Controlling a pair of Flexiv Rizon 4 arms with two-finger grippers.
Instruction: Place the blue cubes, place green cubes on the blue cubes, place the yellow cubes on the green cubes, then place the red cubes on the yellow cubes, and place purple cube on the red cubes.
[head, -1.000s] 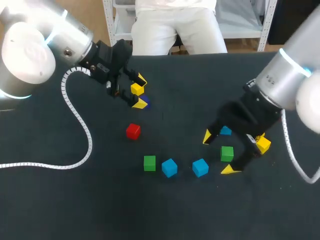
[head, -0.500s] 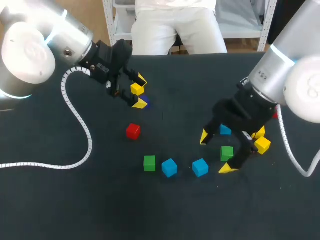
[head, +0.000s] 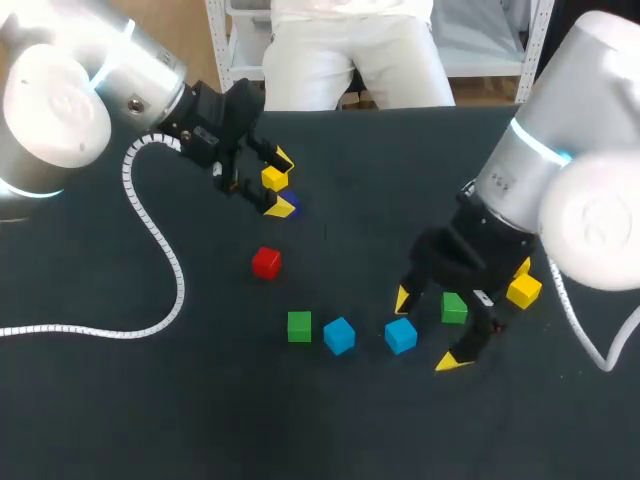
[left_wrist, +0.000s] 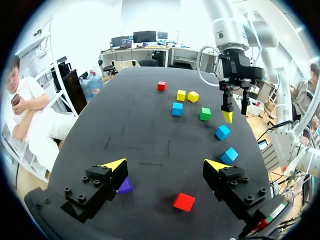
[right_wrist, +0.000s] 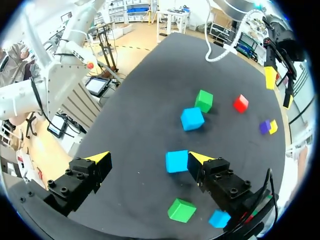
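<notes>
The nearest small blue plastic-looking cube (right_wrist: 176, 161) sits on the dark counter (right_wrist: 125, 100) between the spread fingers of the right end effector (right_wrist: 149, 157), close to 1 finger. This end effector is released and grasps nothing. 2 more blue cubes (right_wrist: 192, 119) lie apart from it. The green cubes (head: 299, 326), yellow cubes (head: 523, 290) and a red cube (head: 266, 262) lie singly around them. The left end effector (left_wrist: 166, 164), also released, hovers with the purple cube (left_wrist: 125, 186) just beside 1 finger. Nothing is stacked, so I judge the blue base is only being arranged and all 4 upper layers are left.
</notes>
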